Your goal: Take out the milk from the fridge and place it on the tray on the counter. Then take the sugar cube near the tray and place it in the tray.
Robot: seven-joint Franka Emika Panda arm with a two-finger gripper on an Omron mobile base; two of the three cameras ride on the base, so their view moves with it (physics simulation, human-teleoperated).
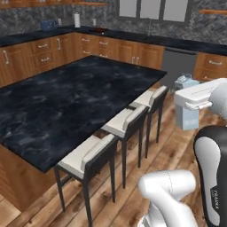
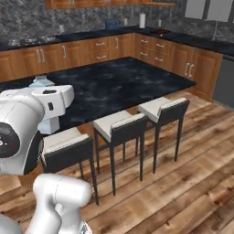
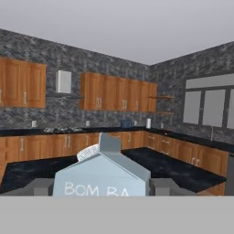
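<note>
Carrying: the milk [image 3: 101,172], a pale blue-white carton with a gabled top, sits upright between the gripper [image 3: 101,188] fingers, lettering "BOM BA" readable on its near face in the hand view.
Jaws: pinching the carton from both sides; a grey finger [image 3: 40,186] shows at its left edge and another at its right.
Milk in the left base view: the milk [image 1: 187,116] hangs under the white hand at the right of the picture, up in the air above the wooden floor [image 1: 177,146], right of the stools.
Milk in the right base view: the milk [image 2: 45,106] peeks out behind the white arm at the left, its gabled top just above the hand.
Island: a big black marble-like island top [image 1: 66,102] lies left of the carton, with three stools [image 1: 124,126] with pale seats lined up along its near edge.
Counter: the counter [image 1: 133,36] runs along the far wall over orange-brown drawers, well apart from the carton.
Far counter items: a white cylinder roll [image 1: 77,20] stands upright there; a small reddish-brown patch farther right is too small to identify.
Tray, sugar cube: cannot tell where.
</note>
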